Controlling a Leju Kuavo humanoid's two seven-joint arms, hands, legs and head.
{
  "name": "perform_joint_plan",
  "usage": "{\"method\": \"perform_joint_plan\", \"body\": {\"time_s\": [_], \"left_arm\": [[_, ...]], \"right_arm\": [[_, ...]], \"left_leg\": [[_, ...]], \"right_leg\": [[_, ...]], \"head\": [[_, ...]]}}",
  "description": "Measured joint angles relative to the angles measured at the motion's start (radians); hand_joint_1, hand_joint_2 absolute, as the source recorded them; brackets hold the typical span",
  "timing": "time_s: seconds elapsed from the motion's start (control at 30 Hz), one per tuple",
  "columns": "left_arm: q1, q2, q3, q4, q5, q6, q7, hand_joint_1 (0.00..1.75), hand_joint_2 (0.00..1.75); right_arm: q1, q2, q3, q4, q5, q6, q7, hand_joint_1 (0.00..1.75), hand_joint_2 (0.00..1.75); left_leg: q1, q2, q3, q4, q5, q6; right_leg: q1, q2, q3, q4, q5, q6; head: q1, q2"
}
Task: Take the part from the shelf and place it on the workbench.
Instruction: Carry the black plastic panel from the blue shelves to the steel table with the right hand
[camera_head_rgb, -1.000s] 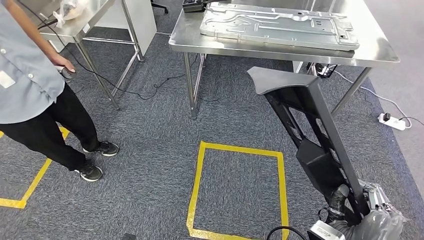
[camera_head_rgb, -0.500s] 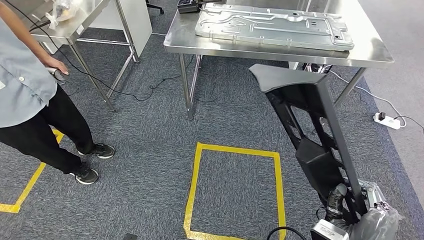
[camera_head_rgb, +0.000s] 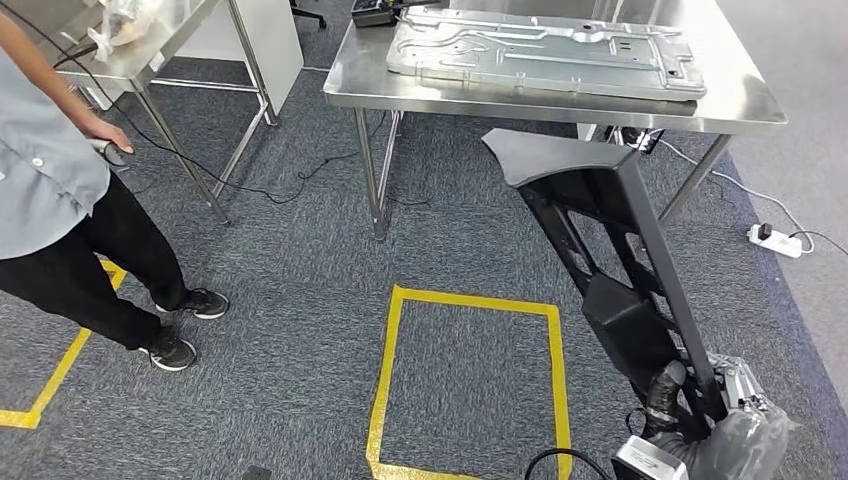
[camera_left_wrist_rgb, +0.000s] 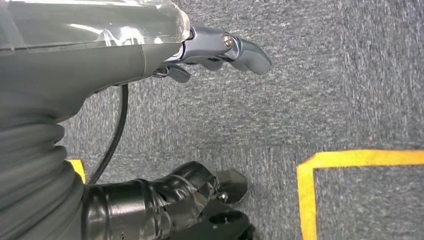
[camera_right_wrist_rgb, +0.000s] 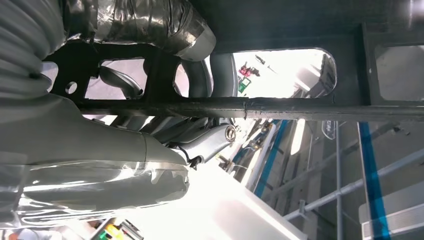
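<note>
The part (camera_head_rgb: 620, 260) is a long black openwork frame with a flat grey plate at its upper end. It leans up and forward from the lower right of the head view. My right hand (camera_head_rgb: 700, 420) grips its lower end. In the right wrist view the dark fingers (camera_right_wrist_rgb: 145, 22) wrap around the frame's bar (camera_right_wrist_rgb: 280, 107). The steel workbench (camera_head_rgb: 730, 105) stands ahead, with the part's top end just below its front edge. My left hand (camera_left_wrist_rgb: 135, 55) hangs over the carpet, thumb and fingers apart, holding nothing.
A large grey sheet-metal panel (camera_head_rgb: 540, 50) covers most of the workbench top. A person (camera_head_rgb: 60, 200) stands at the left beside a second steel table (camera_head_rgb: 170, 50). A yellow tape square (camera_head_rgb: 470, 380) marks the carpet ahead. Cables and a power strip (camera_head_rgb: 775, 240) lie near the workbench legs.
The camera has moved, shifting the workbench and the person to the left. The part's upper end has swung slightly left. My right hand still grips it.
</note>
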Motion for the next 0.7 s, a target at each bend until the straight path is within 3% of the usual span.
{"method": "perform_joint_plan", "body": {"time_s": [0.07,0.1,0.2,0.23,0.27,0.3,0.37,0.4,0.47,0.57,0.63,0.7], "left_arm": [[0.000,0.000,0.000,0.000,0.000,-0.001,-0.001,0.00,1.75],[0.000,0.000,0.000,0.000,0.000,-0.001,-0.001,0.00,1.75],[0.001,0.000,0.000,0.000,0.000,-0.001,-0.002,0.00,1.75],[0.002,0.000,0.000,0.000,0.000,-0.001,-0.002,0.00,1.75],[0.003,0.000,0.000,0.000,0.000,-0.001,-0.002,0.00,1.75],[0.003,0.000,0.000,0.000,0.000,-0.001,-0.002,0.00,1.75],[0.003,0.001,0.000,0.000,0.000,-0.001,-0.002,0.00,1.75],[0.003,0.002,0.000,0.000,0.000,-0.001,-0.002,0.00,1.75],[0.001,0.004,0.000,0.000,0.000,-0.001,-0.003,0.00,1.75],[0.003,0.003,0.001,0.000,0.000,-0.001,-0.002,0.00,1.75],[0.003,0.002,0.002,0.000,0.000,-0.001,-0.002,0.00,1.75],[0.001,0.002,0.002,0.000,0.000,-0.001,-0.002,0.00,1.75]], "right_arm": [[-0.001,-0.001,0.000,0.001,-0.001,0.000,-0.002,1.75,1.75],[-0.002,-0.001,0.000,0.001,-0.002,0.000,-0.002,1.75,1.75],[-0.004,-0.001,0.000,0.003,-0.003,0.000,-0.001,1.75,1.75],[-0.004,-0.001,0.000,0.005,-0.003,0.000,0.000,1.75,1.75],[-0.005,-0.001,0.000,0.007,-0.003,0.000,0.002,1.75,1.75],[-0.005,-0.001,0.000,0.009,-0.003,0.000,0.003,1.75,1.75],[-0.007,-0.001,0.000,0.012,0.002,0.000,0.004,1.75,1.75],[-0.009,-0.001,0.000,0.013,0.008,0.000,0.004,1.75,1.75],[-0.011,-0.001,0.000,0.015,0.020,0.000,0.003,1.75,1.75],[-0.012,-0.001,0.000,0.017,0.017,0.000,-0.003,1.75,1.75],[-0.013,-0.001,0.000,0.017,0.008,0.000,-0.009,1.75,1.75],[-0.013,0.001,0.000,0.018,0.000,0.000,-0.015,1.75,1.75]], "left_leg": [[0.003,0.000,-0.003,0.013,-0.012,-0.010],[0.004,0.000,-0.015,0.041,-0.032,-0.014],[0.005,-0.001,-0.100,0.223,-0.124,-0.018],[0.004,-0.001,-0.124,0.272,-0.137,-0.017],[0.004,-0.001,-0.132,0.286,-0.130,-0.015],[0.003,-0.001,-0.119,0.256,-0.102,-0.009],[-0.004,-0.003,-0.059,0.124,-0.030,0.008],[-0.008,-0.003,-0.031,0.063,-0.008,0.016],[-0.016,-0.004,-0.011,0.011,0.002,0.024],[-0.012,-0.003,-0.005,-0.007,0.011,0.030],[-0.005,-0.001,0.000,-0.019,0.018,0.038],[-0.005,0.001,0.000,-0.020,0.019,0.042]], "right_leg": [[-0.002,0.000,0.003,-0.004,0.002,-0.014],[-0.004,0.000,0.005,-0.007,0.003,-0.022],[0.000,-0.003,0.006,-0.008,0.002,-0.034],[0.003,-0.002,0.007,-0.008,0.001,-0.036],[0.007,-0.001,0.008,-0.008,0.000,-0.037],[0.009,0.000,0.011,-0.008,-0.001,-0.038],[0.013,0.002,0.016,-0.008,-0.003,-0.038],[0.016,0.002,0.016,-0.006,-0.005,-0.036],[0.014,0.003,0.012,-0.005,-0.004,-0.028],[0.012,0.002,0.011,-0.002,-0.009,-0.011],[0.010,0.001,-0.013,0.055,-0.048,0.001],[0.004,0.000,-0.074,0.180,-0.110,0.010]], "head": [[0.000,0.000],[0.000,0.000],[-0.001,0.000],[-0.001,0.000],[-0.001,0.000],[-0.001,0.000],[-0.001,0.000],[0.000,0.000],[0.000,0.000],[0.000,0.000],[0.000,0.000],[0.000,0.000]]}}
